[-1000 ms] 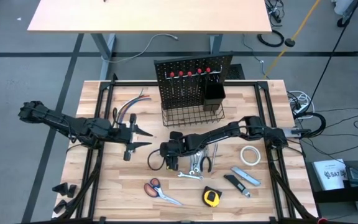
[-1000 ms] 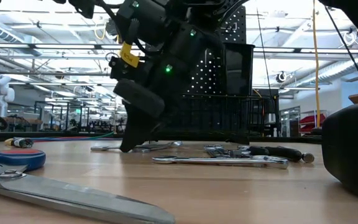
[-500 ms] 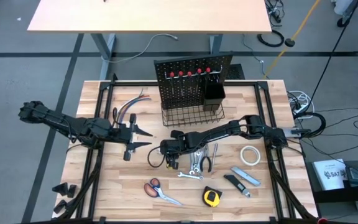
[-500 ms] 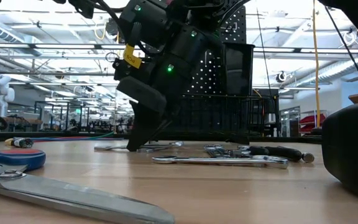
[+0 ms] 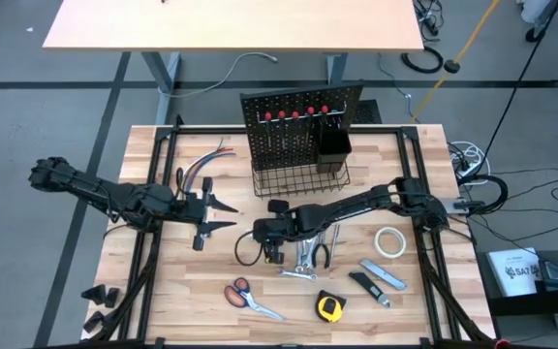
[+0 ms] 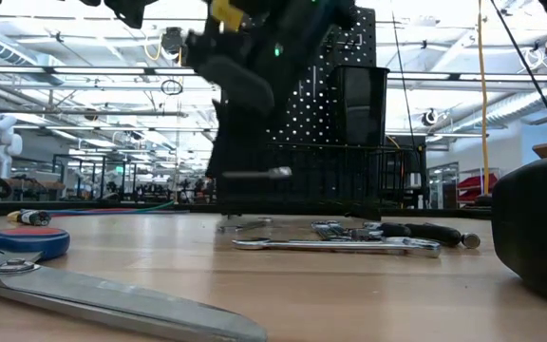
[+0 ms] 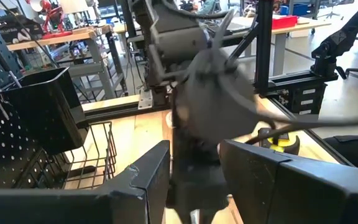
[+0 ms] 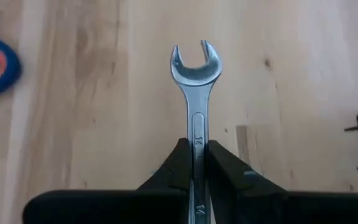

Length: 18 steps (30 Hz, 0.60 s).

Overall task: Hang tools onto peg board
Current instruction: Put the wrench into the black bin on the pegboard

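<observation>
My right gripper [image 5: 264, 242] hangs over the table's middle, in front of the peg board's wire basket [image 5: 298, 180], shut on a silver open-ended wrench [image 8: 194, 106]. The low view shows that wrench [image 6: 254, 174] in the air above the tabletop. The black peg board [image 5: 298, 121] stands upright at the far middle, with a black cup [image 5: 334, 145] on it. My left gripper [image 5: 232, 216] waits open to the left of the right one, holding nothing. More wrenches [image 5: 303, 262] and pliers [image 5: 324, 252] lie flat on the table. My right gripper pinches the wrench's shaft [image 8: 196, 140] between its two fingers [image 8: 179, 167], one on each narrow edge. The fingers slant down from the table's right side. The open-ended head [image 8: 194, 62] sticks out past the fingertips. The wrench is lifted clear and about level.
Orange-handled scissors [image 5: 250, 298], a yellow tape measure [image 5: 329, 307], a grey-blue utility knife [image 5: 384, 274] and a white tape roll [image 5: 388, 242] lie near the front and right. A bundle of coloured wires [image 5: 201, 170] lies at the far left.
My right gripper has risen from the tabletop and drifted slightly toward the table's right. The wrench, which lay on the wood, now hangs clear of it. The left arm has kept still.
</observation>
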### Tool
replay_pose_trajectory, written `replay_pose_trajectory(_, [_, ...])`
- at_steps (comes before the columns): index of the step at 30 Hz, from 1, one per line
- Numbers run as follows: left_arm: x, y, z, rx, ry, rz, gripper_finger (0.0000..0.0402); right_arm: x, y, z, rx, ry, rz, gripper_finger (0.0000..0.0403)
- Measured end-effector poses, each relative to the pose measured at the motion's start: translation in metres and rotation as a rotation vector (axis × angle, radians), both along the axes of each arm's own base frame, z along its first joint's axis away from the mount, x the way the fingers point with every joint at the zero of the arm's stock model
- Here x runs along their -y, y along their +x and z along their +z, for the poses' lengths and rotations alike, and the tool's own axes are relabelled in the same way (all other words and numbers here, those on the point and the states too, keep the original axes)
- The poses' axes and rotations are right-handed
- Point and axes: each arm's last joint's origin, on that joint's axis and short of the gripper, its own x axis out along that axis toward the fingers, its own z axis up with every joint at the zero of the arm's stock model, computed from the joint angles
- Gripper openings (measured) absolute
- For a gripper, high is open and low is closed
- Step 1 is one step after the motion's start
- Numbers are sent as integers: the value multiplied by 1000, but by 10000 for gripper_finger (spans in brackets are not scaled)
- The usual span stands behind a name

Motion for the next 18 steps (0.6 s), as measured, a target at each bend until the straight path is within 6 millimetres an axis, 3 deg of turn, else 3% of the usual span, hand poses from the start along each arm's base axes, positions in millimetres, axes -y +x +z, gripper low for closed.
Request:
replay_pose_trajectory(9, [-1,-4,4,24,-7,-4,148,-22,-27,46,83,-142,14,21])
replay_pose_trajectory(14, [0,-10,8,48,-22,-75,148,-20,-71,84,207,-196,-70,21])
replay_pose_trajectory(18, [1,-11,9,52,-23,-86,148,-8,-117,100,332,-195,-152,21])
